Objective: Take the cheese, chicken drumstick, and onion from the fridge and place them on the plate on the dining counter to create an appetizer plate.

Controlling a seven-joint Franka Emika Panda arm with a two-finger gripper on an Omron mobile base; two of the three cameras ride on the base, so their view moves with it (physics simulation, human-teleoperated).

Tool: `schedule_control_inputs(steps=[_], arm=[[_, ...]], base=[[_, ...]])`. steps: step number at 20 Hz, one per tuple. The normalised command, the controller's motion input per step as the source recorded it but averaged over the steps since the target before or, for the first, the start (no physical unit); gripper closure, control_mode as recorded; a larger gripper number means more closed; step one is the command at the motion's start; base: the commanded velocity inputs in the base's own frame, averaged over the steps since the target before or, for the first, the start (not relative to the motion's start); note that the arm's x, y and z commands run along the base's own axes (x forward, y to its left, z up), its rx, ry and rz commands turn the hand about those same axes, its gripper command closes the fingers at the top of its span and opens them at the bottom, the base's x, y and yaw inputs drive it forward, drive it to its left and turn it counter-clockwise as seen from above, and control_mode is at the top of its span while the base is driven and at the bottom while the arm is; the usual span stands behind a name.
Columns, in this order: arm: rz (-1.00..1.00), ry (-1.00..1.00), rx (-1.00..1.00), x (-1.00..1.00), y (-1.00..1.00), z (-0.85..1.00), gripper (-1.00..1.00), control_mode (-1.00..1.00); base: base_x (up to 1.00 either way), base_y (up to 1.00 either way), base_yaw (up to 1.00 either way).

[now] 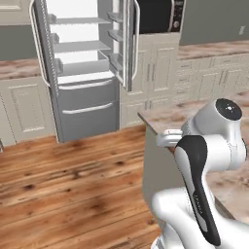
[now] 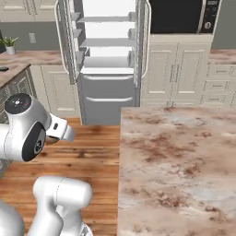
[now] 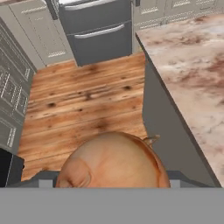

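Onion [image 3: 113,161] clamped in jaws, above wood floor [image 3: 83,109]; dining counter [image 3: 192,65] right, fridge [image 1: 82,68] open beyond.

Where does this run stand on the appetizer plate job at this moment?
Done: the fridge stands open, its visible shelves bare. In hand: the onion sits close against the camera in the hand view, apparently held in the tool, above the wood floor beside the dining counter. Left: setting the onion down. The counter stretch in view bears no plate, cheese or drumstick, so their status can't be judged.
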Motion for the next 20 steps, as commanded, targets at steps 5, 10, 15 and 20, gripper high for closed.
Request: schedule_control_inputs(steps=[5,10,15,20], arm=[[0.0,0.0,0.0,0.0,0.0,0.0,1.0,1.0],[0.0,0.0,0.0,0.0,0.0,0.0,1.0,1.0],[0.0,0.0,0.0,0.0,0.0,0.0,1.0,1.0],[0.0,0.0,0.0,0.0,0.0,0.0,1.0,1.0]], base=[[-1.0,0.0,0.0],[-1.0,0.0,0.0],[-1.0,-0.02,0.0],[-1.0,-0.13,0.0]])
